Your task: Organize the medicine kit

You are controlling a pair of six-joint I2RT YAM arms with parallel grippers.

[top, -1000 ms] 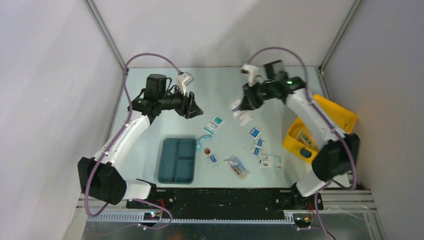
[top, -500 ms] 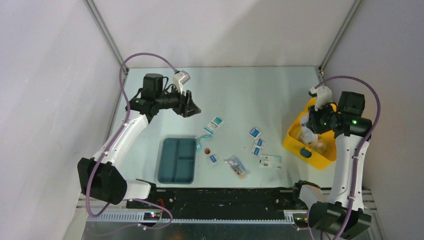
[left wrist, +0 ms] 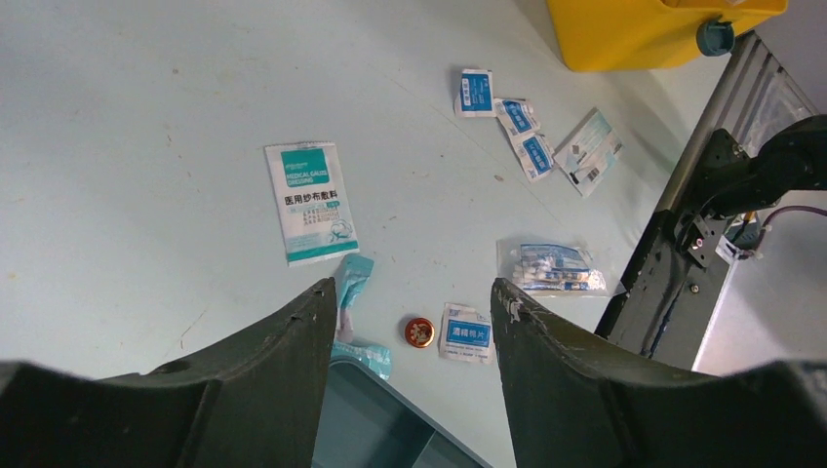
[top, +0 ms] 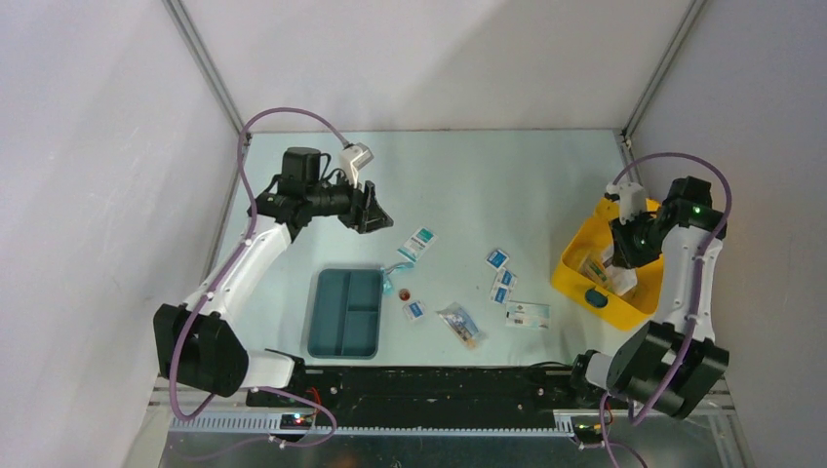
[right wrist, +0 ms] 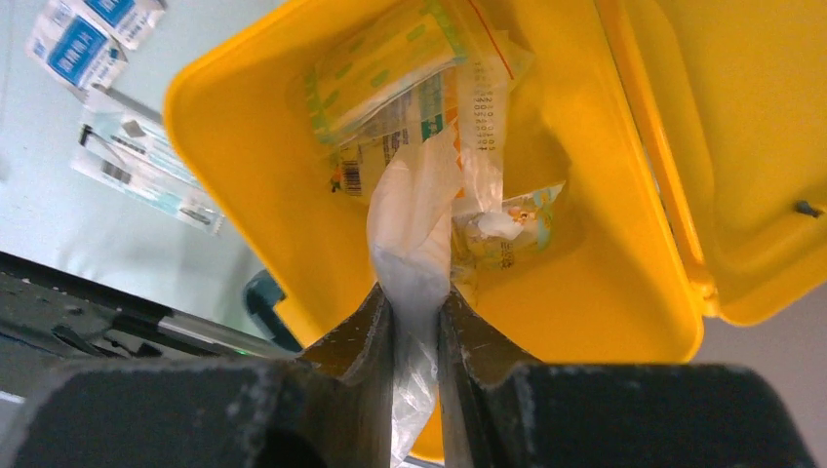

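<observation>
Over at the right edge of the counter (top: 488, 175) sits the medicine kit (top: 573, 273), its lid swung open toward the right. Directly above its open well, the right pincer (right wrist: 414, 292) is pinched narrow on a white plastic packet (right wrist: 414, 214) that hangs down among other pouches inside. On the far left, the left pincer (left wrist: 410, 292) hovers wide and holds nothing. A teal tray (top: 346, 312) lies near left.

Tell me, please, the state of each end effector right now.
Left end effector: open, holding nothing.
Right end effector: closed on a white plastic pouch, over the open yellow medicine kit.
</observation>
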